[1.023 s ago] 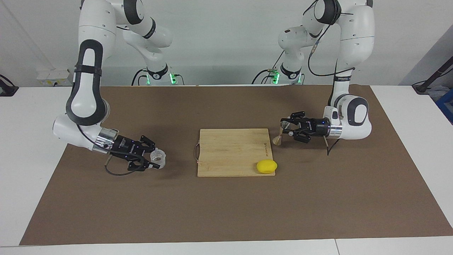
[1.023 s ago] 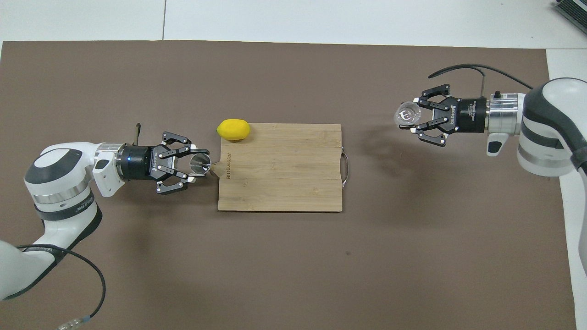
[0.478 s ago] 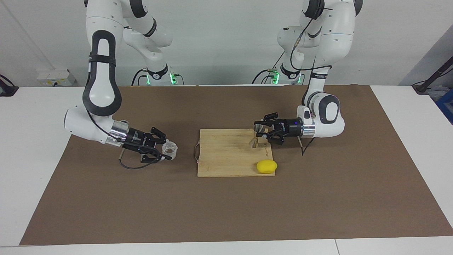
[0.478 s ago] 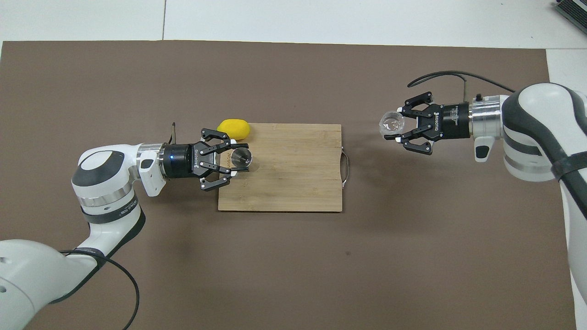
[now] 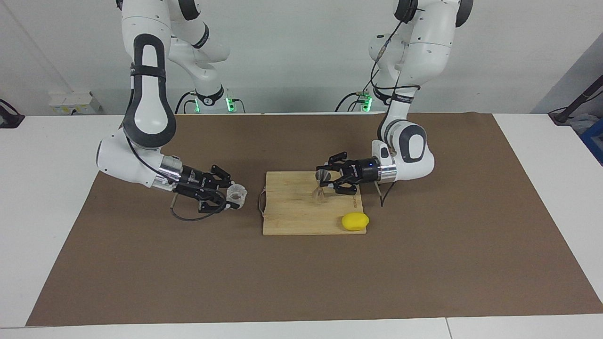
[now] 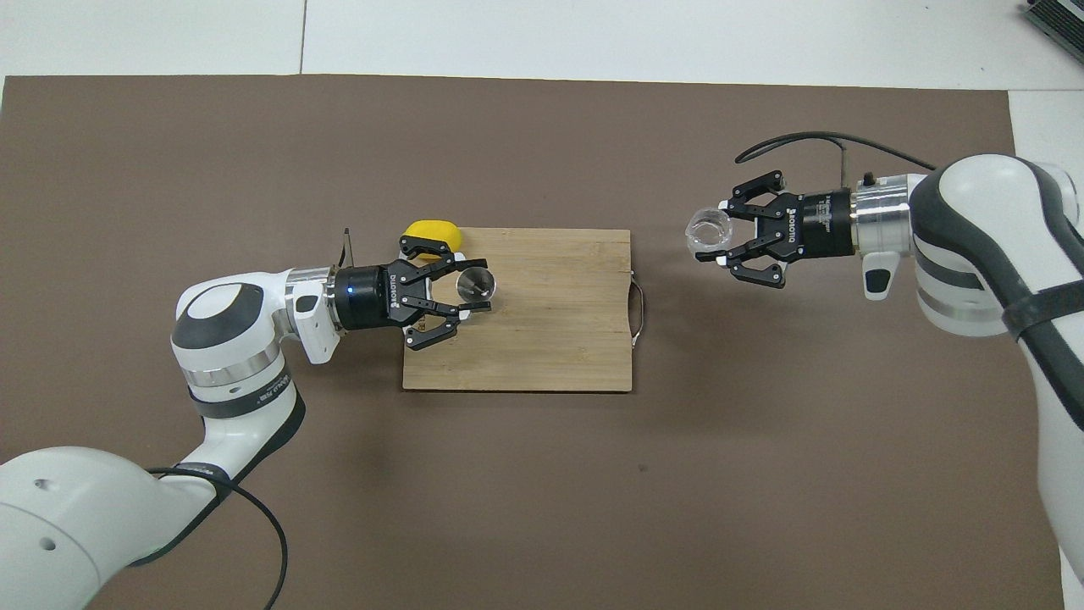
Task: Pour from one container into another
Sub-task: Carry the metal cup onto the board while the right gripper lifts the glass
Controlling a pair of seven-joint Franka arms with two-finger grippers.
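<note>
left gripper body: white lettering, seemingly "ROBOTIQ", inverted
right gripper body: same lettering
cutting board edge: engraved mark, unreadable

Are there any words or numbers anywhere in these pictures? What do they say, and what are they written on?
"ROBOTIQ": white letters on the black body of the right gripper, which holds the glass cup.
"ROBOTIQ": the same white letters on the left gripper, which holds the jigger.
Burnt-in mark on the cutting board, along its edge toward the left arm: too blurred to read.
No numbers or signs.
</note>
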